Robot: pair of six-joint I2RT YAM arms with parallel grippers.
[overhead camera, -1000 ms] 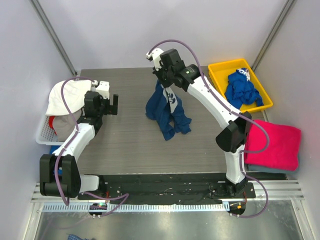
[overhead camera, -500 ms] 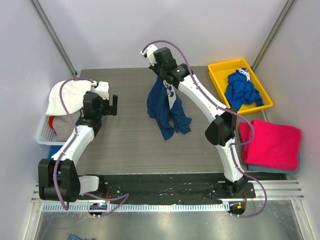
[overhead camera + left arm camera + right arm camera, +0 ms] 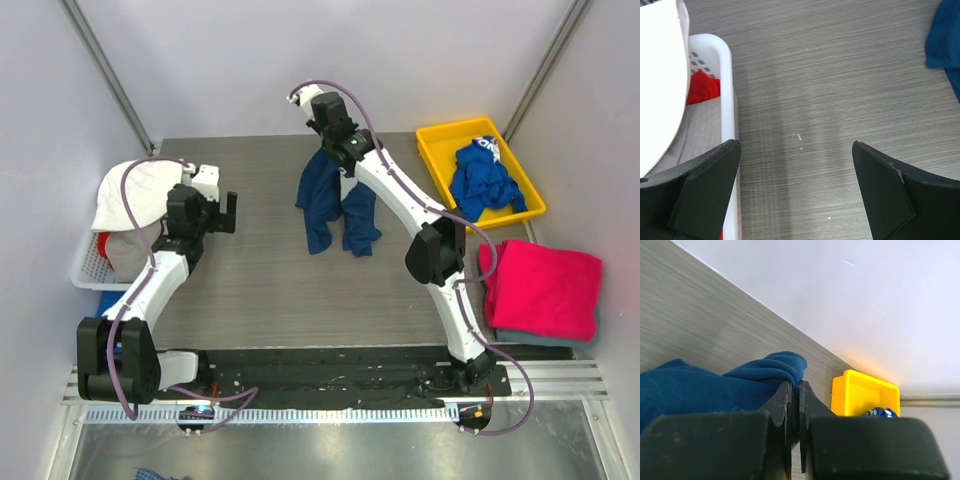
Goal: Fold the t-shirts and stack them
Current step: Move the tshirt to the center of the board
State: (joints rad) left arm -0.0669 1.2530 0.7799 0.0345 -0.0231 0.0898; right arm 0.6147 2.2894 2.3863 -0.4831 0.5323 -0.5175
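Navy t-shirt (image 3: 322,205) in the clenched right claw (image 3: 795,386), limp beneath it; left claw (image 3: 795,146) spread wide.

Navy t-shirt (image 3: 322,200), magenta t-shirt (image 3: 545,285), royal-blue t-shirt (image 3: 482,185), yellow bin (image 3: 445,130)

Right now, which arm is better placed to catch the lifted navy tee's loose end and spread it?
Left. The left end effector is open, empty, facing the navy tee across bare table. The right end effector is shut on the tee's top, holding it up.

The navy tee (image 3: 322,205) hangs bunched centrally, royal-blue tee (image 3: 485,185) crumpled far right, magenta tee (image 3: 545,285) folded near right.
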